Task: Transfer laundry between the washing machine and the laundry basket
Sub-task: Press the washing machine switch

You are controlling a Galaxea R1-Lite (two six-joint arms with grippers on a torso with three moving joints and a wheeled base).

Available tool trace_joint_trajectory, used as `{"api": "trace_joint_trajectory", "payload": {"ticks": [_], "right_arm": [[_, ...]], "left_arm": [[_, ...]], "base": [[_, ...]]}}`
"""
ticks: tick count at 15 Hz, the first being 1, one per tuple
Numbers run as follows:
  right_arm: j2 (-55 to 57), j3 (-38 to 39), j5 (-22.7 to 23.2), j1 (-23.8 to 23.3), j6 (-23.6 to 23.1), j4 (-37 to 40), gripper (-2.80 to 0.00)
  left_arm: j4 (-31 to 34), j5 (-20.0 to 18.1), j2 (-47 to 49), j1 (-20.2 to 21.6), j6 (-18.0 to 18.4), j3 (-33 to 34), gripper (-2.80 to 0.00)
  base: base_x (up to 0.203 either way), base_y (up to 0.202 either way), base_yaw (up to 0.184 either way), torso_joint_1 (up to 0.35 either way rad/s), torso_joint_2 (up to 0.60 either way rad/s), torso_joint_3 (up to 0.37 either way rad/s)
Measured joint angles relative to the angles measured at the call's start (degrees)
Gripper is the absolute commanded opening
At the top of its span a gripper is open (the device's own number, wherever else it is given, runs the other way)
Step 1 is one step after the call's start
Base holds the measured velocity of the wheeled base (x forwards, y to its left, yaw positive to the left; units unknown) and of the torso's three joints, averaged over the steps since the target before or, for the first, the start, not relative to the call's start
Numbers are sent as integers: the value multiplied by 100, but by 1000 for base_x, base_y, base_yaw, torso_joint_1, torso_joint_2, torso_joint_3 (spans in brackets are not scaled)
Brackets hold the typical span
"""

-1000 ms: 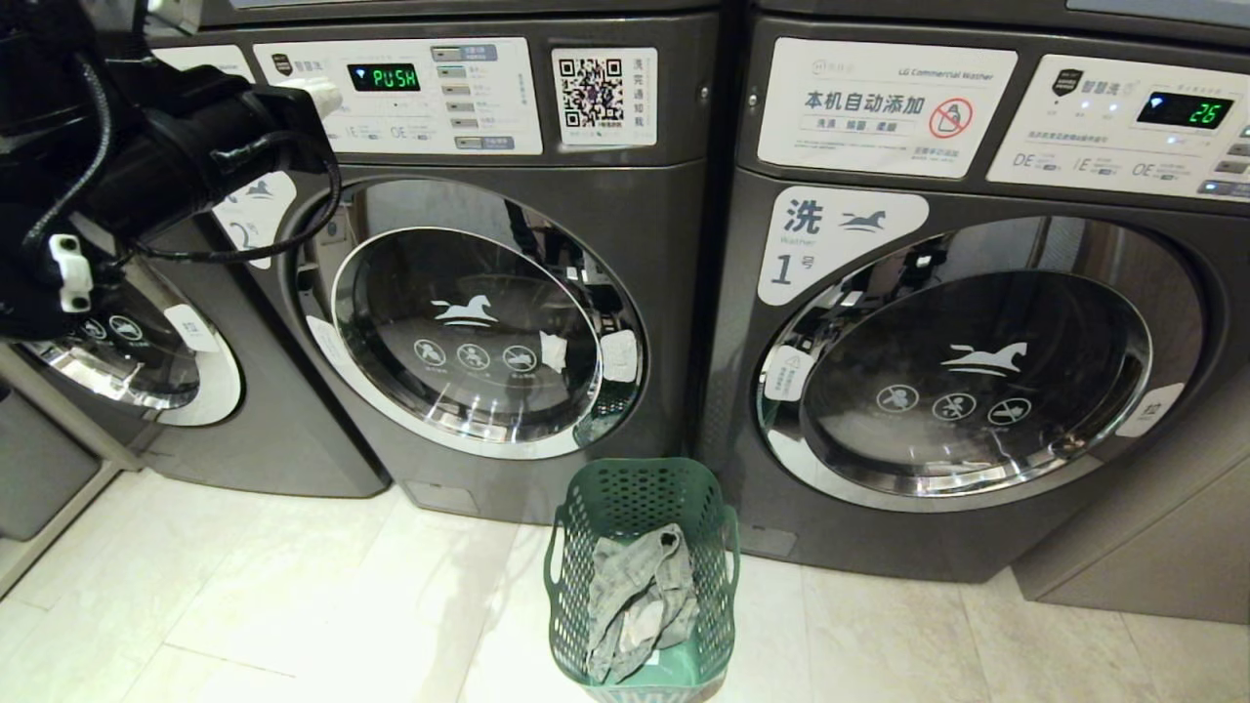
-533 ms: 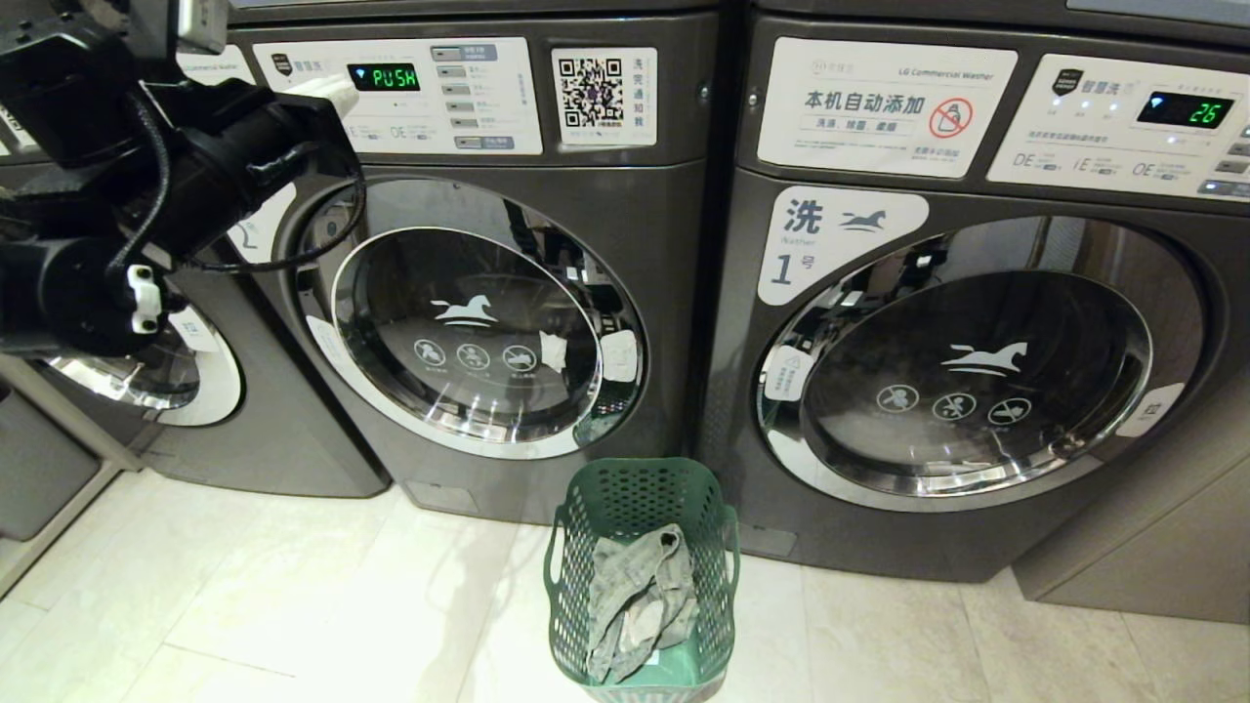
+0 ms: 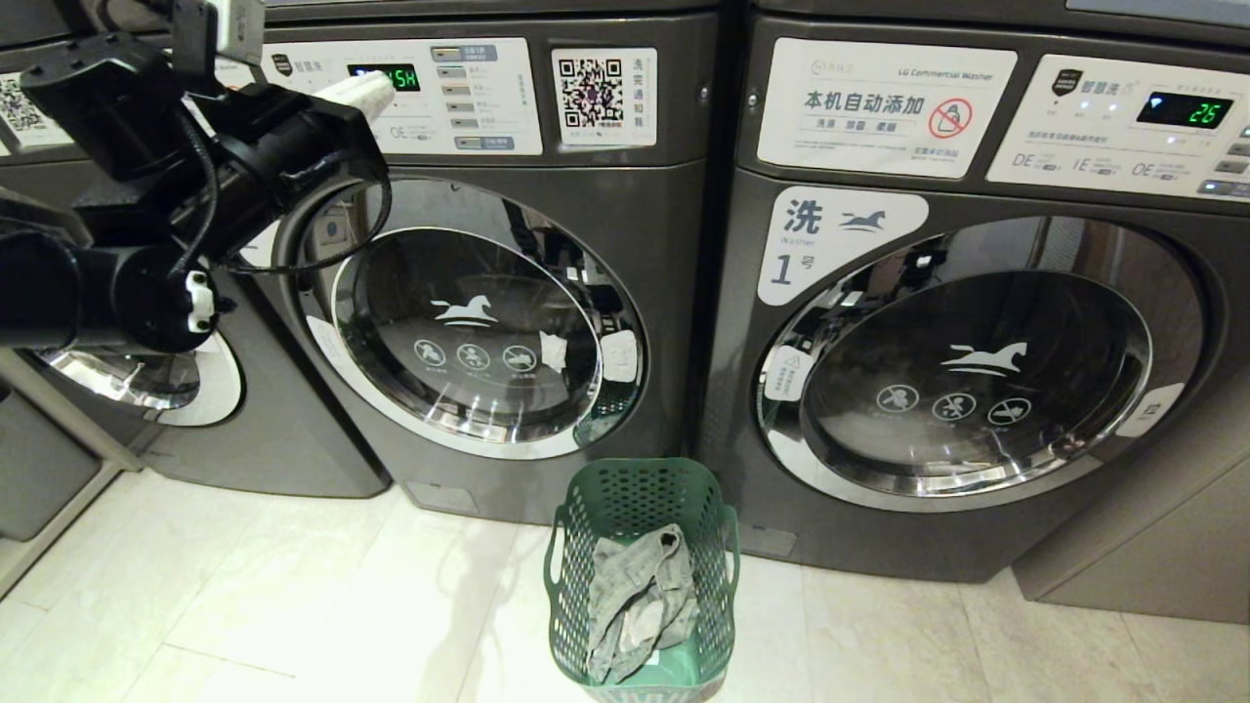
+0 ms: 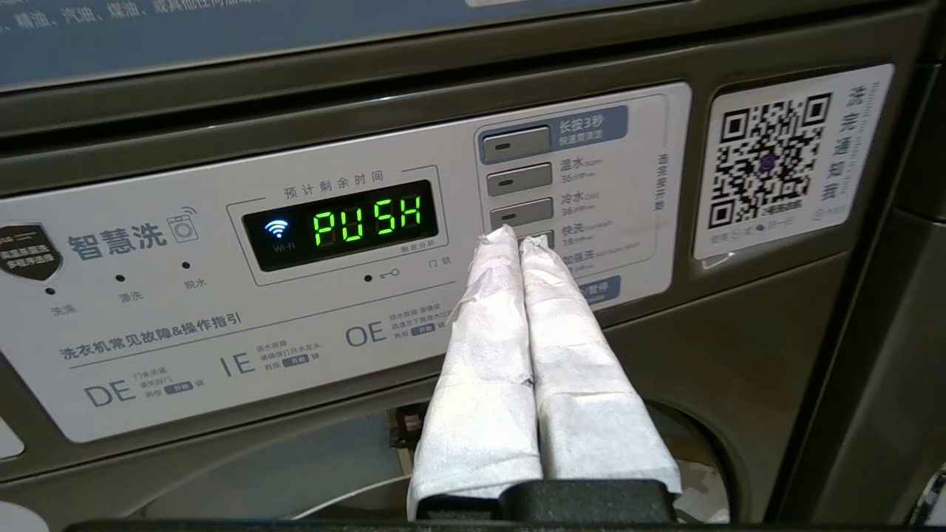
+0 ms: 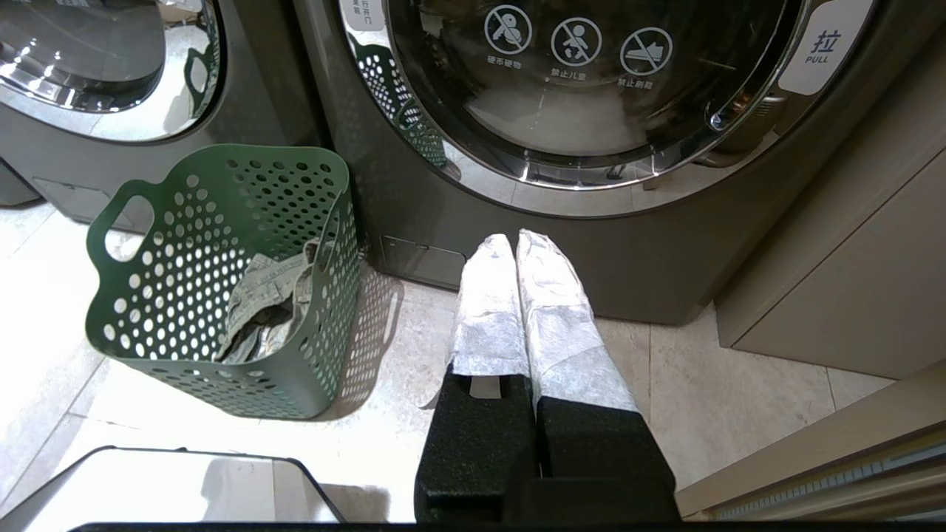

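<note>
Where the floor tiles meet the machines, the laundry basket [image 3: 640,576], dark green and perforated, stands nearest, holding the laundry [image 3: 640,605], a crumpled grey-beige bundle with darker patches. Low beside it, the right gripper [image 5: 517,240] hangs with fingers pressed together. Farther back, the left gripper [image 4: 517,236], fingers together and empty, points at the control panel [image 4: 222,310] of the washing machine [image 3: 488,342], beside the "PUSH" display [image 4: 366,220].

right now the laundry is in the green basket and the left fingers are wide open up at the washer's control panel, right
Not quite. The left fingers are shut, pressed together, as the left wrist view shows. The rest holds: they are at the control panel of the washing machine, and the laundry lies in the green basket.
</note>
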Motion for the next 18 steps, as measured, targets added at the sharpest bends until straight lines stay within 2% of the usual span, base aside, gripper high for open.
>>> {"api": "trace_joint_trajectory", "payload": {"ticks": [6,18], "right_arm": [[0,0,1,0,-1,0,-280],[0,0,-1,0,0,0,-280]], "left_arm": [[48,9,792,-184,20,-1020,-280],[50,83,1481,-374,302,-1656,-280]], "base": [[0,0,0,0,0,0],[0,0,0,0,0,0]]}}
